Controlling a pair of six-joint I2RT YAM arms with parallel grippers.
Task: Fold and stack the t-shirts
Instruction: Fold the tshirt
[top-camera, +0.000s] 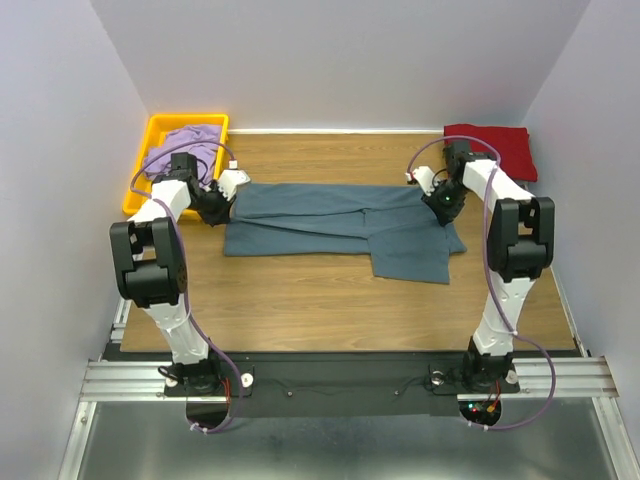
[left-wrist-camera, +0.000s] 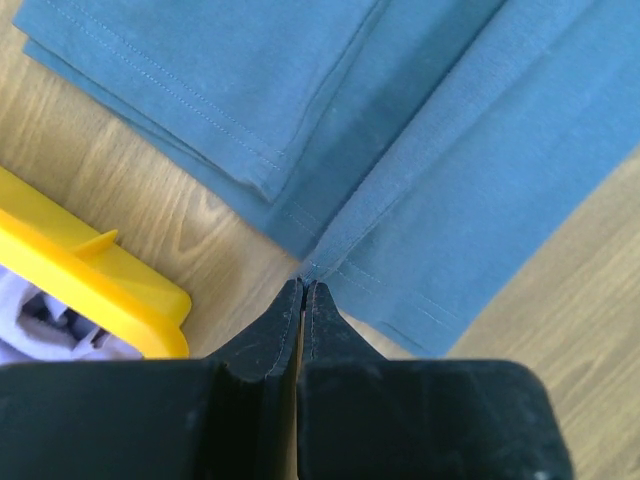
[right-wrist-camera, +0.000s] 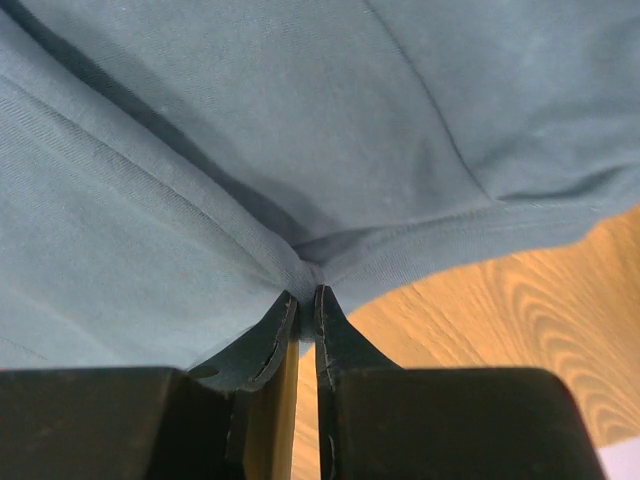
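Tray of yellow plastic (top-camera: 186, 119), rectangular with a raised rim, sits at the far left corner of the wooden table (top-camera: 330, 310) and holds a crumpled pale lavender cotton t-shirt (top-camera: 185, 145) heaped inside it. A dark red cotton t-shirt (top-camera: 495, 145), folded into a flat block, lies at the far right corner, close to the table's right edge. Across the middle a slate blue-grey cotton t-shirt (top-camera: 330, 225) is spread as a long, smooth band, partly folded over itself, with one panel hanging nearer on its right half. The left gripper (left-wrist-camera: 305, 290) has its black jaws pinched together on that shirt's stitched hem at its left end, just beside the tray's corner. The right gripper (right-wrist-camera: 305, 295) has its jaws pressed together on a gathered fold of the same fabric at the right end, where the cloth puckers into creases. A broad strip of bare wood grain lies between the shirt's near edge and the arm bases.
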